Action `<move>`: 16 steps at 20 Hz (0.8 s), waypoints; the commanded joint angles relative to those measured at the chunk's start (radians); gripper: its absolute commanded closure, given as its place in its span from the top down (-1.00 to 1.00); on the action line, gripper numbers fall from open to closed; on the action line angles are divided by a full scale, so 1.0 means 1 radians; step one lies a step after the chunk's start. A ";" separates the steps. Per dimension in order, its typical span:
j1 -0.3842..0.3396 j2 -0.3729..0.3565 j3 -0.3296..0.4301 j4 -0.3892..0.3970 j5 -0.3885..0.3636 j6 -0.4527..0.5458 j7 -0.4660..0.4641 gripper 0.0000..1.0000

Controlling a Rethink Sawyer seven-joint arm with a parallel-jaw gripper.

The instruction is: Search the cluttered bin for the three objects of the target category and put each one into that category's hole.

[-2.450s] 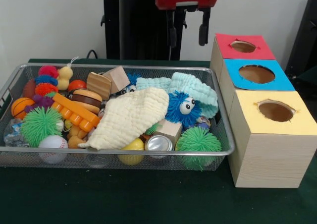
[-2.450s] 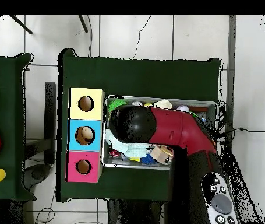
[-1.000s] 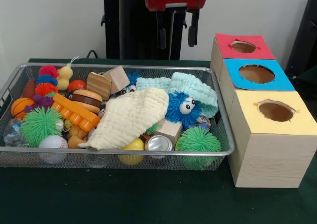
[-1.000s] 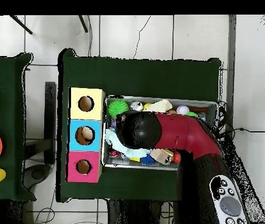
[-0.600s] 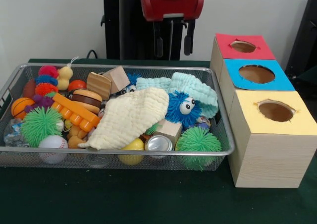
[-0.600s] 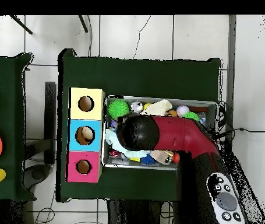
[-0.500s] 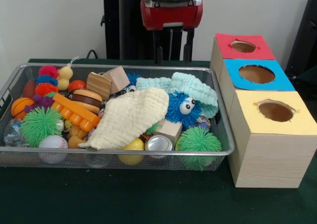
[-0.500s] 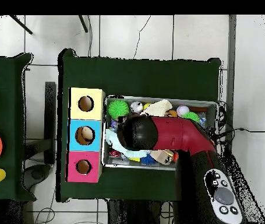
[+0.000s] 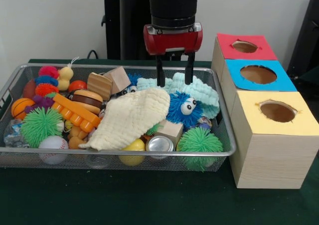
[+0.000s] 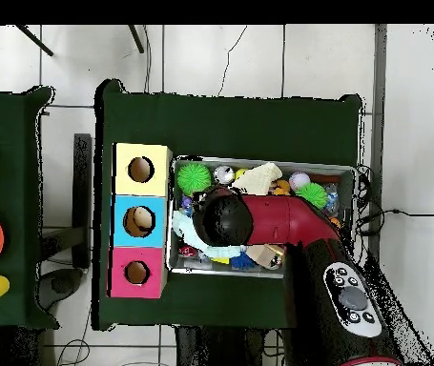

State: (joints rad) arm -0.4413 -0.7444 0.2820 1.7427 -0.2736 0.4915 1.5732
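Just above the mint cloth (image 9: pixel 197 89), the end effector (image 9: pixel 174 79), open and empty.

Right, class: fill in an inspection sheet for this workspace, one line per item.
Surface: green table, bare in front.
Job's things: wire bin full of toys; three boxes with holes, red, blue, yellow.
Clutter: cream cloth, mint cloth, blue fuzzy toy, green spiky balls, baseball, can.
Gripper: open, empty, over the mint cloth.
Cables: black cable behind the bin.
Surroundings: tiled floor.
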 commanded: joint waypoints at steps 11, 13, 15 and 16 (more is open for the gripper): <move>0.019 0.031 0.013 0.092 -0.043 -0.039 0.071 1.00; 0.013 0.058 0.015 0.111 -0.052 -0.083 0.078 1.00; 0.005 0.077 0.021 0.124 -0.055 -0.103 0.075 1.00; 0.002 0.082 0.022 0.129 -0.057 -0.111 0.074 1.00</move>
State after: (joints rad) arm -0.4237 -0.7344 0.2818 1.7883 -0.2746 0.4717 1.5732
